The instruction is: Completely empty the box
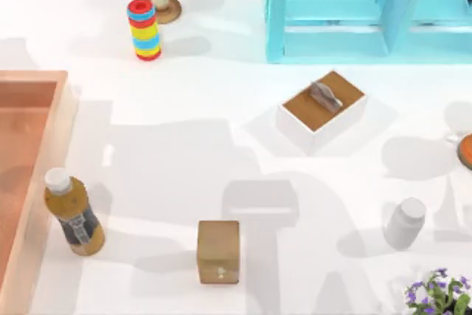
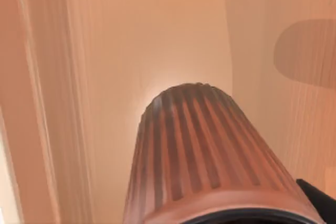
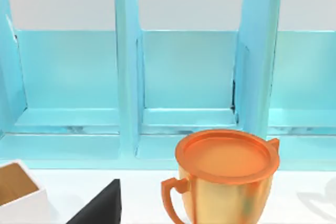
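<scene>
The box (image 1: 29, 182) sits at the table's left edge, its pale wall running beside a bottle (image 1: 72, 213) standing just outside. Left wrist view looks down at a ribbed cup (image 2: 210, 161) over the box floor (image 2: 157, 35); that claw is holding the cup. Right wrist view faces a blue shelf (image 3: 189, 77) and an orange-lidded mug (image 3: 227, 174); can't tell that claw's state
</scene>
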